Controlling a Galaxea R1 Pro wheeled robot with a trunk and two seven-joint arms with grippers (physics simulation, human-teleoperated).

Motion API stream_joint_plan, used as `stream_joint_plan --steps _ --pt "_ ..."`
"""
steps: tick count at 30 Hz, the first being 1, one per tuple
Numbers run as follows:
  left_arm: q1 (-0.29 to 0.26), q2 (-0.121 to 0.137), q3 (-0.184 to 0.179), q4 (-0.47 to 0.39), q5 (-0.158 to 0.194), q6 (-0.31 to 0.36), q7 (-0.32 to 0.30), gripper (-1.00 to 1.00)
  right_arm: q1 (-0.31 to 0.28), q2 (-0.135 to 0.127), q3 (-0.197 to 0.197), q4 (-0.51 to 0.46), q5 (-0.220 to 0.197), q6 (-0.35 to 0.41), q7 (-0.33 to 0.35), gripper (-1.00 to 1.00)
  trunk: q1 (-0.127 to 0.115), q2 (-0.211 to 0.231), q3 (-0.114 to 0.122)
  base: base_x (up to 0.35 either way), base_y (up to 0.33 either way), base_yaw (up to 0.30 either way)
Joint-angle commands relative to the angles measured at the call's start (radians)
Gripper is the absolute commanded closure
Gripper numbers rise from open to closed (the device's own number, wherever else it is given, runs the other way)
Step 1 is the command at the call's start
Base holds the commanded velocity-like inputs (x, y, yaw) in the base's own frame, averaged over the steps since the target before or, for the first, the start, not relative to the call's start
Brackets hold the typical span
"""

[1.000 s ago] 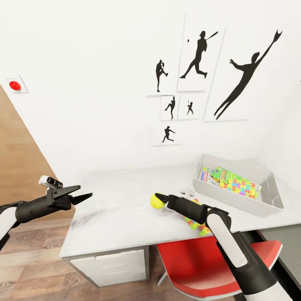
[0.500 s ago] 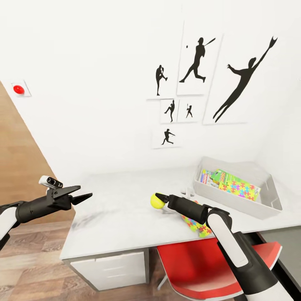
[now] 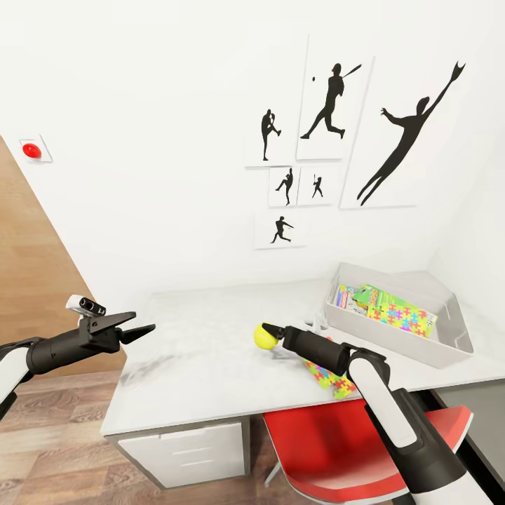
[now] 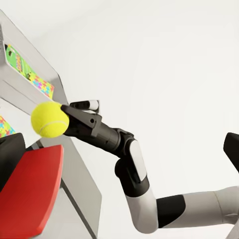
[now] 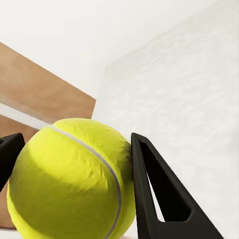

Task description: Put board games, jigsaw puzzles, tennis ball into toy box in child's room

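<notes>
One tennis ball (image 3: 264,337) clamped in the right gripper (image 3: 272,335)
It is held just above the table (image 3: 203,351), left of the toy box (image 3: 449,340) — presumably for transfer; the left gripper (image 3: 140,326) is spread, empty.

Yellow-green ball (image 3: 264,337) with a white seam, black claw (image 3: 273,332), pale grey counter (image 3: 203,365), red chair (image 3: 337,442).

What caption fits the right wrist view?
Right pincer shut on the tennis ball above the pale table.
</notes>
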State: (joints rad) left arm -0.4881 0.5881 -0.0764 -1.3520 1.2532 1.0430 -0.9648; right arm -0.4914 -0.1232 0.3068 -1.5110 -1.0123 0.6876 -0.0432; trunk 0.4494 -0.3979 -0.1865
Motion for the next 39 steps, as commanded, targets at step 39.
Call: stream_joint_plan --steps 39 --pt "-0.001 0.036 0.024 0.025 0.002 0.004 -0.013 -1.0 -0.001 0.007 -0.002 -0.004 -0.011 -0.002 -0.007 1.0 0.001 -0.002 0.006 0.0 -0.028 -0.106"
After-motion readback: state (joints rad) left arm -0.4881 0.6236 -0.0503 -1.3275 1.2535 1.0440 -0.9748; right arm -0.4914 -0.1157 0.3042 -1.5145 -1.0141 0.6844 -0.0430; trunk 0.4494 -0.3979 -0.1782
